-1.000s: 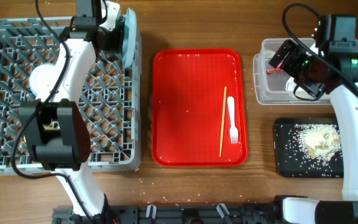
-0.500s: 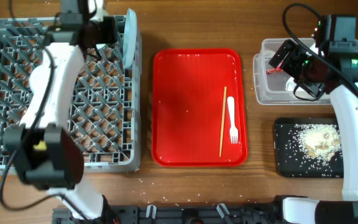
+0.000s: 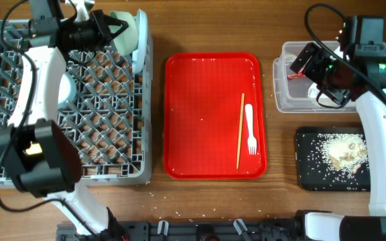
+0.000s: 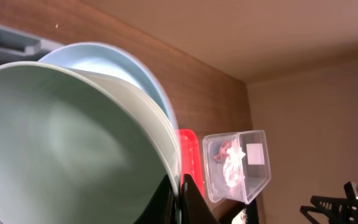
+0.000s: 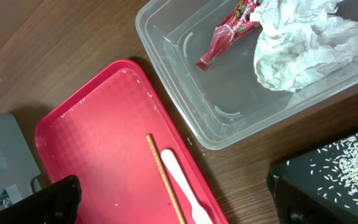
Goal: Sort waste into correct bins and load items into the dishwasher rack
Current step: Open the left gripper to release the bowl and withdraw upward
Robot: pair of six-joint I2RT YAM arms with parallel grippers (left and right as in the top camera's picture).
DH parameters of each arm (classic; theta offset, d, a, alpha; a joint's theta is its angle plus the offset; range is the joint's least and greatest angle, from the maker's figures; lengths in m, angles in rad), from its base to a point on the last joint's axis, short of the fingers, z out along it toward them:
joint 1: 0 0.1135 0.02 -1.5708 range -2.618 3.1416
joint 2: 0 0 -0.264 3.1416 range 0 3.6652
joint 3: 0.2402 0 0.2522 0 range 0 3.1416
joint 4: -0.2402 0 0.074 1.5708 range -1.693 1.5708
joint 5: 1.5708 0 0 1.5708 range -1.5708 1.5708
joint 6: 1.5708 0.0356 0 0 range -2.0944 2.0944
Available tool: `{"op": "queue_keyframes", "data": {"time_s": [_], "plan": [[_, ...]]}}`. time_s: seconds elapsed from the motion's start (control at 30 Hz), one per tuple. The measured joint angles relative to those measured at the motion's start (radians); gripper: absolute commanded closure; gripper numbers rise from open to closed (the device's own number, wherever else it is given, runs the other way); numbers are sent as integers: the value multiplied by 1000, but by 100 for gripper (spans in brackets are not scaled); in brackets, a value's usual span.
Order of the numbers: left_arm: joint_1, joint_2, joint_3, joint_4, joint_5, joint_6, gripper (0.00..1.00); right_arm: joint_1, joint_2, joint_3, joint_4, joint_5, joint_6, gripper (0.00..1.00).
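Note:
My left gripper [image 3: 117, 29] is shut on the rim of the light green bowl [image 3: 127, 25] at the far right corner of the grey dishwasher rack [image 3: 19, 144]. In the left wrist view its jaws [image 4: 180, 199] pinch the bowl [image 4: 61, 137], which stands on edge against the pale blue plate [image 4: 126, 65]. A whitish bowl [image 3: 64, 92] shows under the arm. My right gripper [image 3: 313, 67] hangs open over the clear tub [image 3: 281, 100]; it is empty [image 5: 185, 199]. The tub holds the red wrapper [image 5: 225, 34] and white napkin [image 5: 297, 46]. Rice [image 3: 340, 150] lies on the black tray [image 3: 307, 175].
The red serving tray [image 3: 200, 114] lies in the middle of the table, with a wooden chopstick [image 3: 240, 134] and a white fork [image 3: 250, 130] on its right side. The blue plate [image 3: 140, 43] stands upright along the rack's right wall.
The left arm has risen and turned over the rack and its gripper has shut on the green bowl's rim. The right arm has not moved.

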Motion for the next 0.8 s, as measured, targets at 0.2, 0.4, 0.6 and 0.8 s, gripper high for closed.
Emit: {"op": "queue_keyframes", "data": {"time_s": [0.2,0.4,0.6,0.8], "plan": [[89,59,-1,-15,23,-64,96,0,0,0,0,0,0,0],[148,96,4,-96,97,-70,96,0,0,0,0,0,0,0],[231,99,3,-304,-99,-6,53,0,0,0,0,0,0,0],[354,-5,-1,-376,-404,7,88,0,0,0,0,0,0,0]]}}
